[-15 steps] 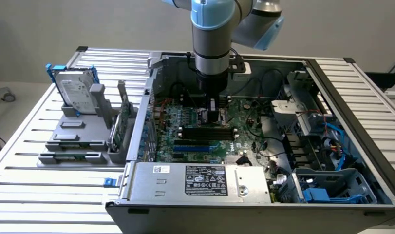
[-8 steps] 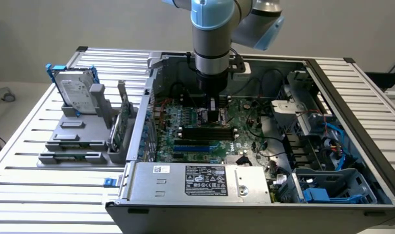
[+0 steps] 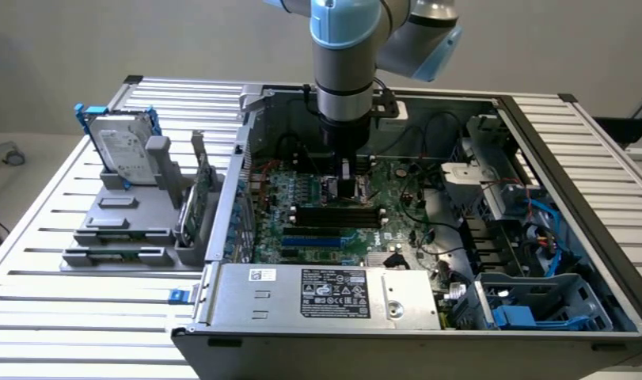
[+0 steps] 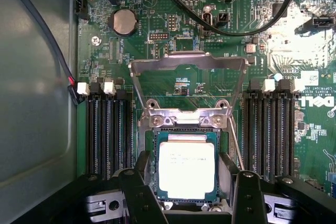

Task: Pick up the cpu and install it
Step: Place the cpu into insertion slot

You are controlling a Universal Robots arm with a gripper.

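Observation:
The cpu (image 4: 186,169), a small square chip with a pale silvery top and green rim, sits between my gripper's (image 4: 187,182) two black fingers (image 4: 143,179), which press against its opposite sides. It is right at the motherboard socket (image 4: 184,121), and whether it rests in it or hovers just above I cannot tell. The socket's metal load plate (image 4: 189,60) stands swung open beyond it. In the exterior view my gripper (image 3: 347,188) reaches down inside the open computer case (image 3: 332,297), low over the green motherboard (image 3: 299,194).
Black memory slots (image 4: 107,129) (image 4: 270,129) flank the socket on both sides. Black cables (image 4: 231,24) arc over the board. A silver hard drive in a blue bracket (image 3: 125,146) stands on a grey fixture (image 3: 120,229) at the exterior view's left. The power supply (image 3: 332,297) lies at the case front.

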